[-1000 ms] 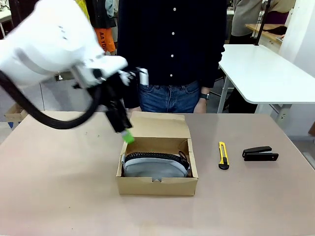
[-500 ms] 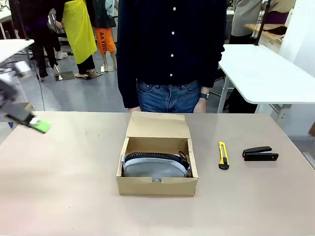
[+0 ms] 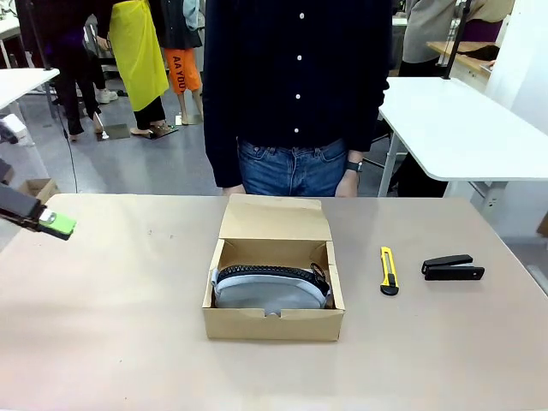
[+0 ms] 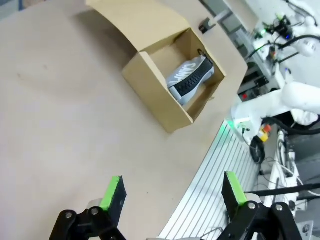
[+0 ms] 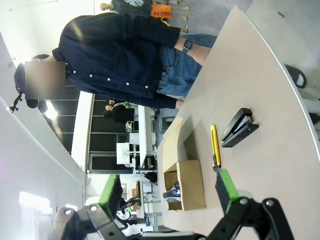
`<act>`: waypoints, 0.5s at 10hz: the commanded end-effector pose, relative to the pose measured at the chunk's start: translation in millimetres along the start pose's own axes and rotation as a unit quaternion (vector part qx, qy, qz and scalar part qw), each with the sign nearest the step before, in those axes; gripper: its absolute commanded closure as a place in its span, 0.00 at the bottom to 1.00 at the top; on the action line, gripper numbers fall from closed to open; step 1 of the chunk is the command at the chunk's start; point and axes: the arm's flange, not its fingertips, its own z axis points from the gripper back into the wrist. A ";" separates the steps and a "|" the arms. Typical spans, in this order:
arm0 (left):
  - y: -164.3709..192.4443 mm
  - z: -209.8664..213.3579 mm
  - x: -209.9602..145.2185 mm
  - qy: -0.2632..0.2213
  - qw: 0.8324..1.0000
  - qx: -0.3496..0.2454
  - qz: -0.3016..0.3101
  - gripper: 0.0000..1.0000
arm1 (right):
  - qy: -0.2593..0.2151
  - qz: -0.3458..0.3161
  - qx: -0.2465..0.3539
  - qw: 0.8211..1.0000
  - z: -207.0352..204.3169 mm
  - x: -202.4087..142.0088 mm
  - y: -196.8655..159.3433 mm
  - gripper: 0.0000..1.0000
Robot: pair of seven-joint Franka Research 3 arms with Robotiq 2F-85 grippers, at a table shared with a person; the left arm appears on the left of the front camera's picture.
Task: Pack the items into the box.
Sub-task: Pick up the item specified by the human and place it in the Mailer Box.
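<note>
Left gripper (image 4: 172,190): jaws wide apart, empty, well left of the box. Right gripper (image 5: 168,191): jaws wide apart, empty. Cardboard box (image 3: 272,325): flap up, grey shoe inside. Black stapler (image 3: 452,268): outside, well right of the box. Risk: the utility knife (image 3: 389,271) lies near the stapler, so an off-target grasp may take the wrong item.

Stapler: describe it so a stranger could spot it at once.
Start at the open cardboard box mid-table. To its right lie two small things; the stapler is the one farther from the box. It is all black and chunky, unlike the slim yellow-and-black utility knife.
</note>
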 end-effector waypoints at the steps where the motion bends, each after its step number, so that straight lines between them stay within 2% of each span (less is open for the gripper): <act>1: 7.6 4.1 1.6 0.003 1.000 0.005 -0.003 0.00 | -0.010 0.013 0.014 1.000 -0.8 2.6 1.6 0.00; 5: 7.6 4.1 1.6 0.003 1.000 0.005 -0.003 0.00 | -0.010 0.013 0.014 1.000 -0.8 2.6 1.6 0.00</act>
